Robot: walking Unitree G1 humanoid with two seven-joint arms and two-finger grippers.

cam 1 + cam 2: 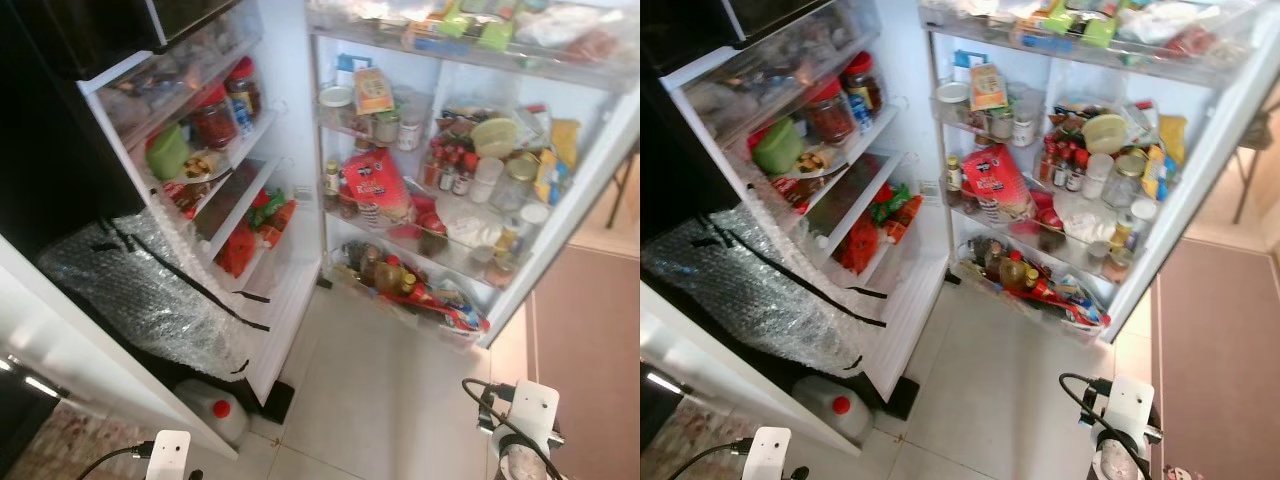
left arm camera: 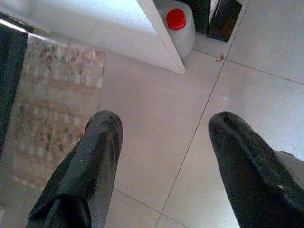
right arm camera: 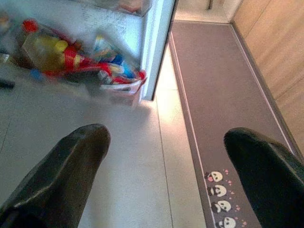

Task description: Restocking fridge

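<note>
The fridge [image 1: 420, 170] stands open and full, and both the left gripper [image 2: 161, 142] and right gripper [image 3: 166, 152] hang low over the floor [image 1: 390, 400] with fingers spread, holding nothing yet.

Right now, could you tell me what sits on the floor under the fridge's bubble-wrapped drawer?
A white jug with a red cap stands beneath the bubble-wrapped drawer; the door edge hides its far side.

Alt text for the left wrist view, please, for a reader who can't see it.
The left gripper hangs open over pale floor tiles, its two black fingers apart and holding nothing. Beyond them lie a patterned rug, a white panel edge and a white jug with a red cap.
</note>
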